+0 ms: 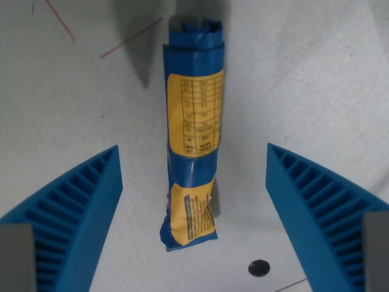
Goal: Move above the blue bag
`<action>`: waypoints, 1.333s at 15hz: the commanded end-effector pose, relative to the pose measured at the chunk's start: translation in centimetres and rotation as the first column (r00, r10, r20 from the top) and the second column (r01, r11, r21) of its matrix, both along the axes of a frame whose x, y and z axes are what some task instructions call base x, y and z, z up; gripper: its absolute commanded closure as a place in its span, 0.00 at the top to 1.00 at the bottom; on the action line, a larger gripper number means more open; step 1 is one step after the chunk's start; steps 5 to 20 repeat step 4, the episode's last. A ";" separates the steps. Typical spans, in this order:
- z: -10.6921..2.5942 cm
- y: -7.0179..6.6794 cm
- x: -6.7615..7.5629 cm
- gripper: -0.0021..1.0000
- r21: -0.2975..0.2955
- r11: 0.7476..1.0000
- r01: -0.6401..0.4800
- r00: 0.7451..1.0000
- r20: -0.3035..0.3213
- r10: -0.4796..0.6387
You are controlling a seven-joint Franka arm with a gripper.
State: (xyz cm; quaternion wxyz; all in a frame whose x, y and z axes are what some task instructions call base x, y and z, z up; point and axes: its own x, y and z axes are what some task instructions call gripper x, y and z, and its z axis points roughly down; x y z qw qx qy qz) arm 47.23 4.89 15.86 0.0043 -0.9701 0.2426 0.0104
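Note:
The blue bag (192,131) is a rolled blue packet with yellow printed labels. It lies lengthwise on the white surface, running from the top centre of the wrist view down to the lower middle. My gripper (193,155) is open and empty, above the bag. Its two blue ribbed fingers stand apart, one finger (73,213) at the wrist view's left and the other at the wrist view's right, with the bag between them and touching neither.
The white table surface (316,79) carries thin red marks (130,38) at the upper left. A small black dot (259,267) sits near the bottom, right of the bag's lower end. A dark shadow falls by the bag's top end.

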 end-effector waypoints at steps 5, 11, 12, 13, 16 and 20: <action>-0.4 0.5 -0.5 1.00 -0.035 0.999 0.039 0.995 0.092 -0.036; -0.4 0.5 -0.5 1.00 -0.035 0.999 0.039 0.995 0.092 -0.036; -0.4 0.5 -0.5 1.00 -0.035 0.999 0.039 0.995 0.092 -0.036; -0.4 0.5 -0.5 1.00 -0.035 0.999 0.039 0.995 0.092 -0.036; -0.4 0.5 -0.5 1.00 -0.035 0.999 0.039 0.995 0.092 -0.036; -0.4 0.5 -0.5 1.00 -0.035 0.999 0.039 0.995 0.092 -0.036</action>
